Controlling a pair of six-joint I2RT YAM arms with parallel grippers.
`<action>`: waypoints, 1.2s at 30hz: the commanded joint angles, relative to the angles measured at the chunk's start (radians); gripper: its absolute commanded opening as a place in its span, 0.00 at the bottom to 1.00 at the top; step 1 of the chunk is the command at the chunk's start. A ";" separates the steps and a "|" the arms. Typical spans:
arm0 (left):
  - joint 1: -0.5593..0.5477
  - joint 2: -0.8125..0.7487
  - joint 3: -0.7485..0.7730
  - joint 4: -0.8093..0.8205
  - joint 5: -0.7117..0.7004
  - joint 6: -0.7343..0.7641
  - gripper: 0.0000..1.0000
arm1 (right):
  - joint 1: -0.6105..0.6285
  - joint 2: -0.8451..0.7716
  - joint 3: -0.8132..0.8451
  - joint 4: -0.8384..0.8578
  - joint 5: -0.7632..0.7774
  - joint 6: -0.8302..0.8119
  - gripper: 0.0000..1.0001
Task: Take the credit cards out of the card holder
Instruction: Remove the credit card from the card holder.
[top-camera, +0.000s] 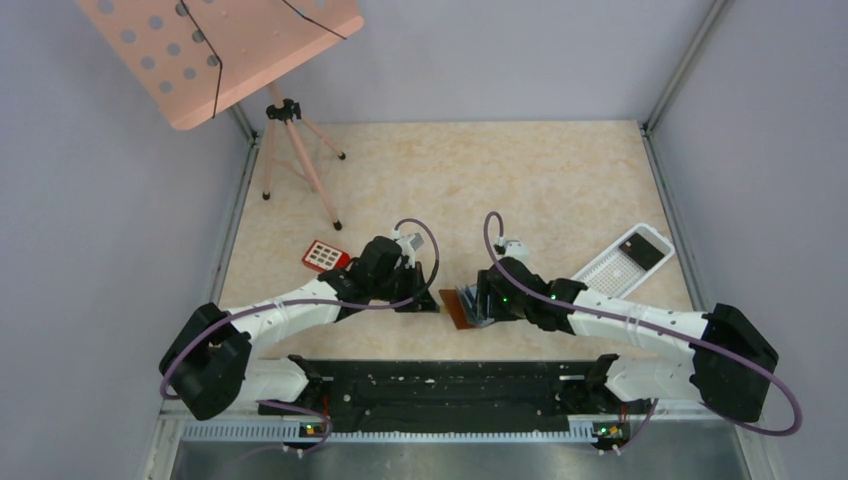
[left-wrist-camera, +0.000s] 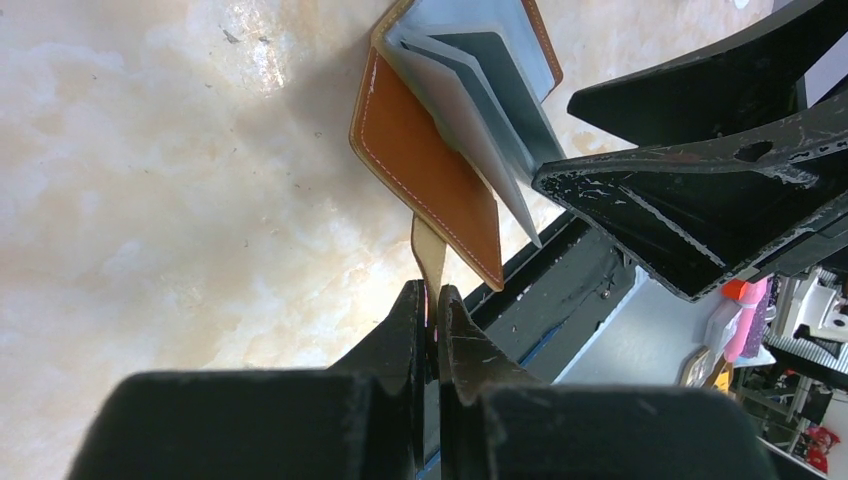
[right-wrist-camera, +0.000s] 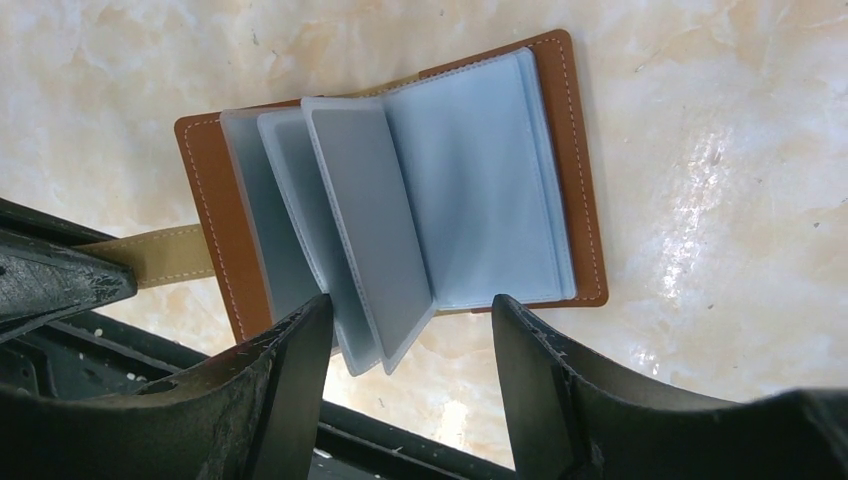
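Observation:
The brown card holder (top-camera: 462, 306) lies open on the table near the front edge, between the two arms. Its blue-grey sleeve pages (right-wrist-camera: 400, 215) fan upward. My left gripper (left-wrist-camera: 432, 300) is shut on its tan tab (left-wrist-camera: 429, 250), left of the brown cover (left-wrist-camera: 425, 170). My right gripper (right-wrist-camera: 410, 325) is open, its fingers astride the near edge of the raised pages, apart from them. In the top view it sits at the holder's right side (top-camera: 487, 298). No card shows plainly in the sleeves.
A red keypad-like block (top-camera: 324, 256) lies left of the left gripper. A white perforated tray (top-camera: 622, 262) with a dark piece lies at the right. A pink music stand (top-camera: 225, 50) on a tripod stands at the back left. The black base rail (top-camera: 450, 385) runs along the front.

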 joint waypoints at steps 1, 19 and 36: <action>0.001 -0.023 -0.009 0.008 -0.005 0.015 0.00 | 0.008 -0.003 0.037 -0.063 0.045 -0.038 0.59; 0.004 0.000 -0.014 0.008 -0.070 0.017 0.00 | 0.022 0.098 0.037 0.076 -0.073 -0.066 0.60; 0.050 0.003 0.111 -0.198 -0.229 -0.020 0.19 | 0.005 0.057 0.065 0.049 -0.003 -0.100 0.58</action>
